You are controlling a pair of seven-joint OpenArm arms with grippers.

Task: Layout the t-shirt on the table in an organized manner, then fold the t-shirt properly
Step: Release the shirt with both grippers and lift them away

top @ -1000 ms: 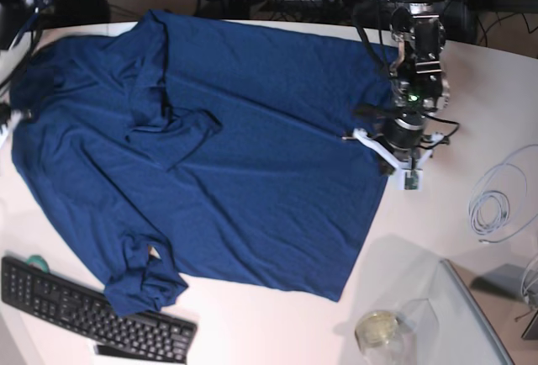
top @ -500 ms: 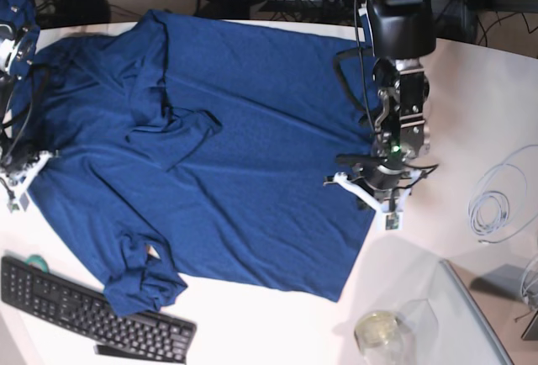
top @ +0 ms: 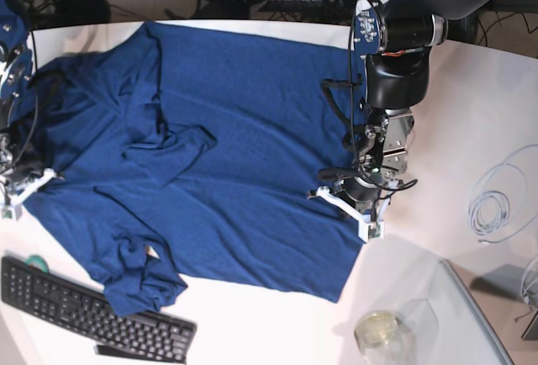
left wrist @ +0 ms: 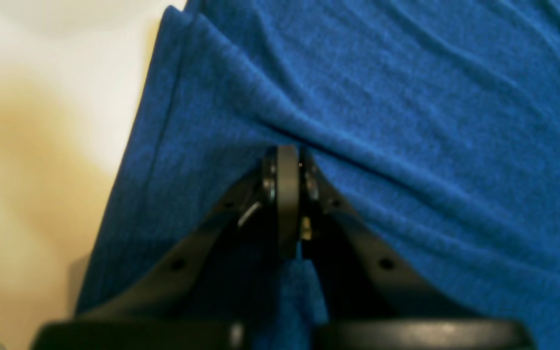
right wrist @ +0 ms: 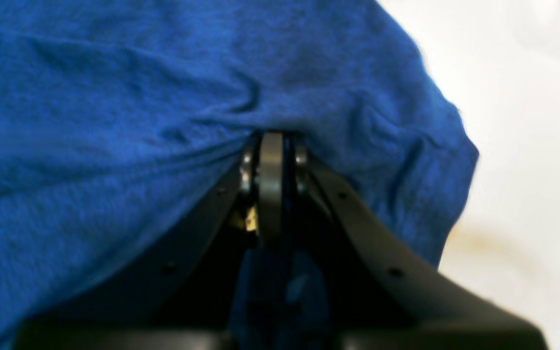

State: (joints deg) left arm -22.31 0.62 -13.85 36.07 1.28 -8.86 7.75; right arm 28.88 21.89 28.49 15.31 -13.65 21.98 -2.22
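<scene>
The navy t-shirt [top: 244,146] lies spread over the white table [top: 479,104], with one sleeve folded onto the body [top: 164,142] and the other bunched near the keyboard [top: 143,281]. My left gripper [top: 346,205] is at the shirt's right edge. In the left wrist view it [left wrist: 287,155] is shut on a pinch of the shirt [left wrist: 406,121], with bare table [left wrist: 42,97] beside it. My right gripper [top: 21,188] is at the shirt's left edge. In the right wrist view it [right wrist: 270,141] is shut on the shirt's fabric [right wrist: 114,97], next to bare table [right wrist: 528,121].
A black keyboard [top: 92,314] lies at the front left, touching the bunched sleeve. A glass jar [top: 378,330] and a grey translucent tray [top: 475,323] stand at the front right. A white cable coil [top: 492,209] lies at the right. Cables run behind the table.
My left gripper has moved toward the front left, dragging the shirt's right edge. My right arm moved down the shirt's left edge, which has shifted.
</scene>
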